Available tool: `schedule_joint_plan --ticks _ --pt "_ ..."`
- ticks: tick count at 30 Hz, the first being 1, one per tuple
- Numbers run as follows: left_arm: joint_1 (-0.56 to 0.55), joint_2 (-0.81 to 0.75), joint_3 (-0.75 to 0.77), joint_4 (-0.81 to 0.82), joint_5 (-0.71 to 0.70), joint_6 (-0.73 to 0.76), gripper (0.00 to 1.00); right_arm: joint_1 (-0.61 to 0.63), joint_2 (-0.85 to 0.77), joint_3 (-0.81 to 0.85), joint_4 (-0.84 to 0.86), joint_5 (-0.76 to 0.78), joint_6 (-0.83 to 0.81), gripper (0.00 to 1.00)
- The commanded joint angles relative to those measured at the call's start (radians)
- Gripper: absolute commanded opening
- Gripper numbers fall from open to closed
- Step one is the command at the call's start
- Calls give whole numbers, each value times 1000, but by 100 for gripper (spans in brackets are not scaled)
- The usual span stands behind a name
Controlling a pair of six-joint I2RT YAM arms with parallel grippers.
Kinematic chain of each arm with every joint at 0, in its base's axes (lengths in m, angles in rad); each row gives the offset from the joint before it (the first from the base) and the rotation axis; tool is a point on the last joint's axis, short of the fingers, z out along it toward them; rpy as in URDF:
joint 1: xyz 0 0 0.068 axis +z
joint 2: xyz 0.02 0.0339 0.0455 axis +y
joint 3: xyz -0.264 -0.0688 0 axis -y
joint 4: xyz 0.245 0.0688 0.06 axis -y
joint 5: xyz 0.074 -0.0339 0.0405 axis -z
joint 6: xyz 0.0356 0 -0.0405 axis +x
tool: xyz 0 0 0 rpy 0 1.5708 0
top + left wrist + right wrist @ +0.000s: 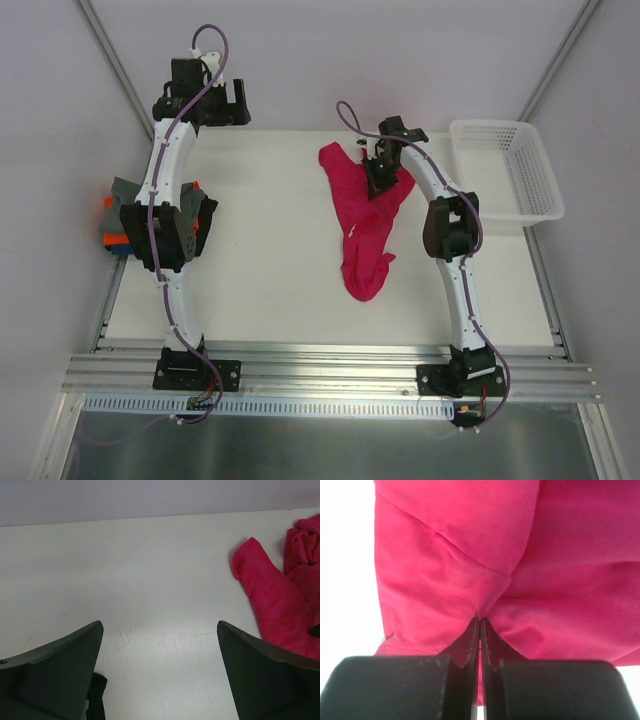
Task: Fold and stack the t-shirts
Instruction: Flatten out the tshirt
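Observation:
A magenta-red t-shirt (366, 235) lies bunched in a long crumpled strip on the white table, right of centre. My right gripper (380, 178) is shut on a pinch of its cloth near the upper part; the right wrist view shows the fingertips (472, 630) closed on a fold of the red shirt (460, 555). My left gripper (222, 103) is open and empty at the far left, over bare table (160, 605); the red shirt (272, 600) shows at that view's right edge. A stack of folded shirts (118, 218), grey, orange and blue, sits at the left table edge, partly hidden by the left arm.
A white plastic lattice basket (505, 170) stands at the far right of the table. Metal rails run along the near edge (320, 370) and both sides. The left arm's elbow (165, 232) hangs over the folded stack.

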Motion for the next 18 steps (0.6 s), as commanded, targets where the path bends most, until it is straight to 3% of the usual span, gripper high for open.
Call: schedule_joint_plan --ticks 1,7,10,15,18 --pt "0 -55 0 25 7 3 99 -1 -87 -5 -35 52 -9 1" --pt "2 -41 9 25 14 -1 99 44 -436 -163 -193 116 -219 1" --pt "3 -11 40 27 34 -15 99 74 -530 -165 -366 64 -246 1" --pt "3 42 97 27 70 -47 99 121 -530 -104 -679 -81 -257 1" --pt "3 49 99 28 82 -55 99 148 -621 -289 -676 -140 -301 1"
